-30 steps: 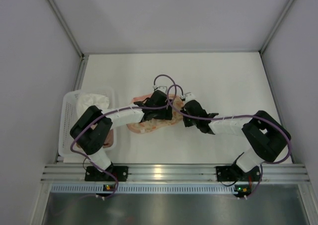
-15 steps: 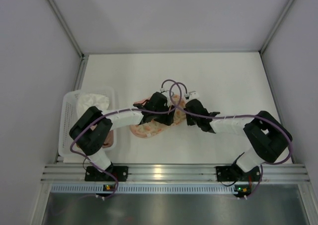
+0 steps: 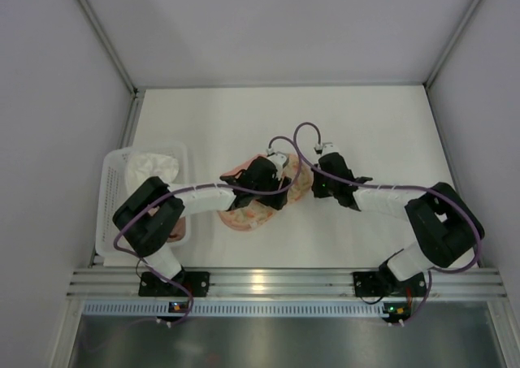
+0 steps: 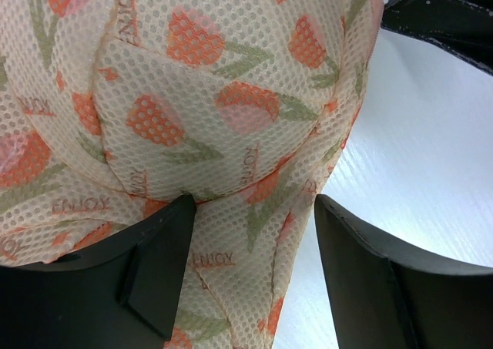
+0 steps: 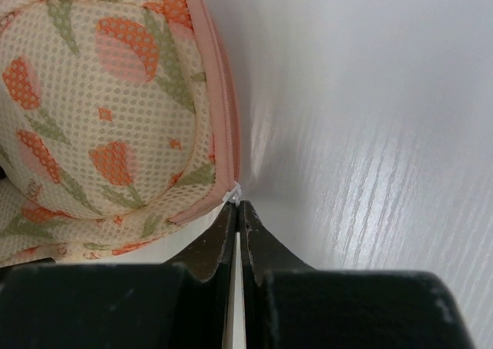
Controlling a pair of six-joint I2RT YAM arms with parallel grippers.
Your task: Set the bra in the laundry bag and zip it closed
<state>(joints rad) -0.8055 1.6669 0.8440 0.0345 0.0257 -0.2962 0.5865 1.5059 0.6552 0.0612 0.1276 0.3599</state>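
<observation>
The left end effector (image 4: 254, 204) is released. Its two black fingers (image 4: 158, 272) stand wide apart, straddling a bulge of the laundry bag (image 4: 192, 95). The finger on the left of that view lies against the mesh. Bare worktop (image 4: 420, 141) shows between the fabric and the other finger, so nothing is pinched.

The right end effector (image 5: 236, 205) is clenched, its fingers pressed flat together. The small white zip pull (image 5: 231, 192) sits right at their tips and is gripped there, as far as the wrist view shows. From the pull, the pink zip edge (image 5: 219, 79) runs up along the side of the bag's rounded shell. It is shut along the stretch in view.

The bag is cream mesh printed with orange flowers and green leaves. It lies on the white worktop near the middle, between the two arms. From above, the left wrist covers much of it, and the right end effector meets its right-hand end.

Both arms reach inward from their bases at the near edge, elbows out, with purple cables (image 3: 284, 145) looping above the wrists. Well to the left, at the worktop's edge, is a white plastic basket (image 3: 104, 201). It holds crumpled white cloth (image 3: 150, 166) and something pink (image 3: 180, 231) at its near corner.
</observation>
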